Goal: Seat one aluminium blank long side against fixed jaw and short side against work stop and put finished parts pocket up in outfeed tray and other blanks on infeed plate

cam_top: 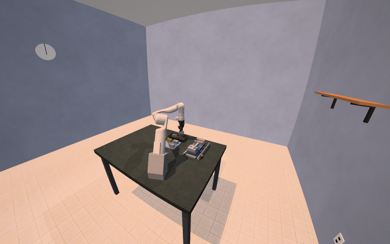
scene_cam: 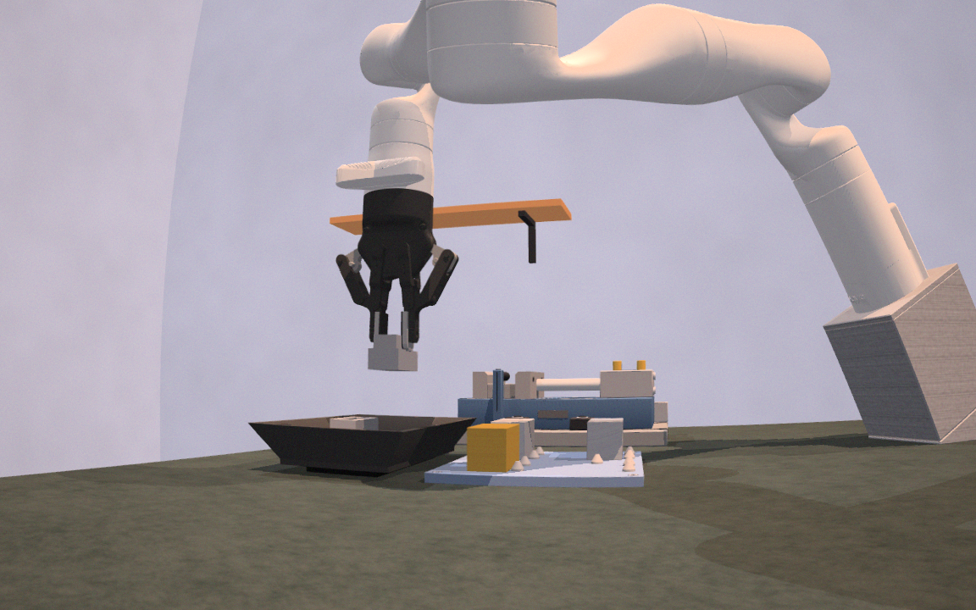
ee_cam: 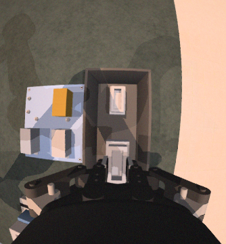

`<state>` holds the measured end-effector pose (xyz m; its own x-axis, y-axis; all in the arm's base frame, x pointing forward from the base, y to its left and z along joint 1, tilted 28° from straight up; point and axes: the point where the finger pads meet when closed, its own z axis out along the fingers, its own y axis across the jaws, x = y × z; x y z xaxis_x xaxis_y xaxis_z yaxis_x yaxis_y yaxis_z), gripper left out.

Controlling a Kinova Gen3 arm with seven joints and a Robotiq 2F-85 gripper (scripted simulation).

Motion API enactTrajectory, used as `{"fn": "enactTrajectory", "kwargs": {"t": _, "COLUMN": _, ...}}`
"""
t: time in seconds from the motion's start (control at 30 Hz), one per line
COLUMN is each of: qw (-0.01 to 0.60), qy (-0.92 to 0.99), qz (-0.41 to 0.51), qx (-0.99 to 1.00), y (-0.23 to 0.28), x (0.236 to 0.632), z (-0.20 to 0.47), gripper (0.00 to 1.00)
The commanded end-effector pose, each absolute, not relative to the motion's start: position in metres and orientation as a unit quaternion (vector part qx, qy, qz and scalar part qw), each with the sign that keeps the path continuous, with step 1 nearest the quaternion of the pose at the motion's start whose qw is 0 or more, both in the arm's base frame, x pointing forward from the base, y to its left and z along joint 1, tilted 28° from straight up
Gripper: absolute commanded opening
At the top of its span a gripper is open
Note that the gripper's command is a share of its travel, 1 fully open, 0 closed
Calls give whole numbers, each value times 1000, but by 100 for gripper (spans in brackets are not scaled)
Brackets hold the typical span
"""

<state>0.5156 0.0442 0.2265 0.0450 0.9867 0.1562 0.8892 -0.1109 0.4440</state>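
My gripper (scene_cam: 393, 340) is shut on a grey finished part (scene_cam: 392, 356) with its pocket facing up, seen in the wrist view (ee_cam: 117, 159) between the fingers. It hangs above the near end of the dark outfeed tray (scene_cam: 358, 440). A second finished part (ee_cam: 117, 99) lies flat in the far end of the tray (ee_cam: 118, 115), pocket up. On the pale infeed plate (ee_cam: 53, 122) stand a brass blank (ee_cam: 61, 102) and two aluminium blanks (ee_cam: 61, 143) (ee_cam: 29, 141). The vise (scene_cam: 560, 406) stands behind the plate.
The tray sits close to the table's edge (ee_cam: 177, 102). Small pins (scene_cam: 628, 458) stand on the infeed plate. The arm's base (scene_cam: 923, 363) stands at the right. An orange wall shelf (scene_cam: 476, 214) is far behind.
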Motion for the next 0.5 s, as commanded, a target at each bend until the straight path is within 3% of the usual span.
{"fn": "enactTrajectory", "kwargs": {"t": 0.0, "qw": 114, "qy": 658, "qz": 212, "qx": 714, "y": 45, "x": 517, "z": 221, "gripper": 0}}
{"fn": "enactTrajectory", "kwargs": {"t": 0.47, "qw": 114, "qy": 658, "qz": 212, "qx": 714, "y": 48, "x": 528, "z": 199, "gripper": 0}}
